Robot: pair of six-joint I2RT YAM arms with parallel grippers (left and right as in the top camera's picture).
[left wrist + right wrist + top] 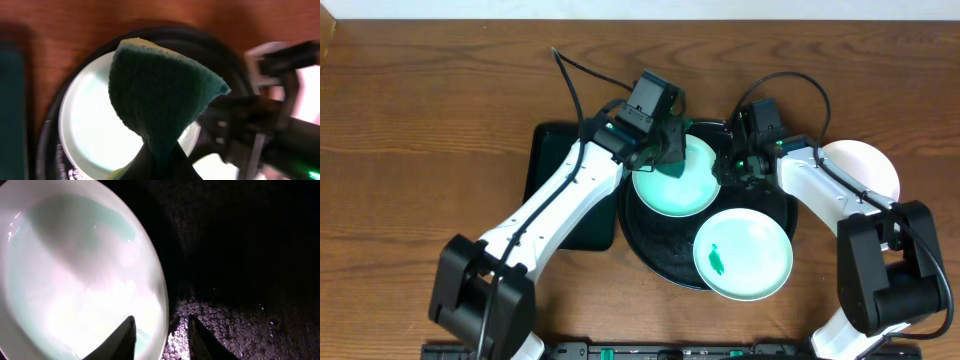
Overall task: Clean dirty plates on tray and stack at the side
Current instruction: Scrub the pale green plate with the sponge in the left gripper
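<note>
Sponge (160,95) fills left wrist view; overhead shows smeared plate (743,255).

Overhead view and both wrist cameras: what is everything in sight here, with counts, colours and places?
table: one, brown wood, under everything
round tray: one, black, centre of the table
rectangular tray: one, black, left of the round tray, partly under the left arm
far mint plate: one, pale mint-green, on the round tray, under the sponge
near mint plate: one, pale mint-green, on the round tray's near edge
smear: one, green, on the near mint plate
white plate: one, white, on the table right of the round tray, partly behind the right arm
sponge: one, green, pinched over the far mint plate
left gripper: one, black, shut on the sponge
right gripper: one, black, jaws parted astride the far mint plate's rim
</note>
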